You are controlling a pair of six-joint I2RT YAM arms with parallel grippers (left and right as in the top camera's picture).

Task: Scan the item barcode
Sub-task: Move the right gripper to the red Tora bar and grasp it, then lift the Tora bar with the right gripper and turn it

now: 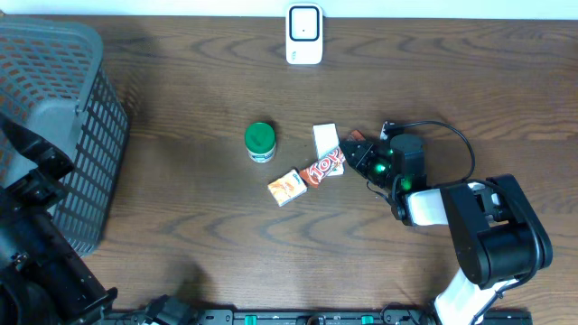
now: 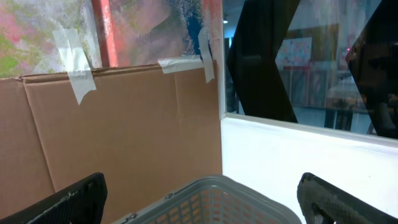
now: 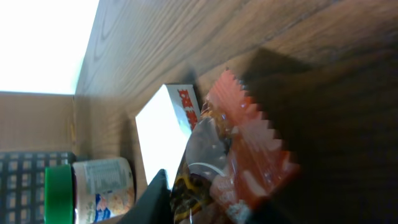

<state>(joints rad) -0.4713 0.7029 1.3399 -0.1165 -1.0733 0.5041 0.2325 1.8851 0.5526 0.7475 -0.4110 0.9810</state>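
Note:
A red snack packet (image 1: 325, 168) lies on the wooden table beside a white box (image 1: 325, 140). My right gripper (image 1: 354, 155) is at the packet's right end. In the right wrist view the crinkled packet (image 3: 242, 149) fills the space between the jaws, a dark finger (image 3: 155, 199) presses its left side, and my right gripper (image 3: 217, 208) is closing on it. The white scanner (image 1: 304, 34) stands at the table's far edge. My left gripper (image 2: 200, 186) hangs wide open and empty above the basket's rim (image 2: 249, 190).
A green-lidded jar (image 1: 260, 142) and a small orange box (image 1: 287, 187) sit left of the packet. The grey basket (image 1: 54, 126) fills the left side, with the left arm (image 1: 32, 235) over its front. A cardboard sheet (image 2: 124, 130) stands behind.

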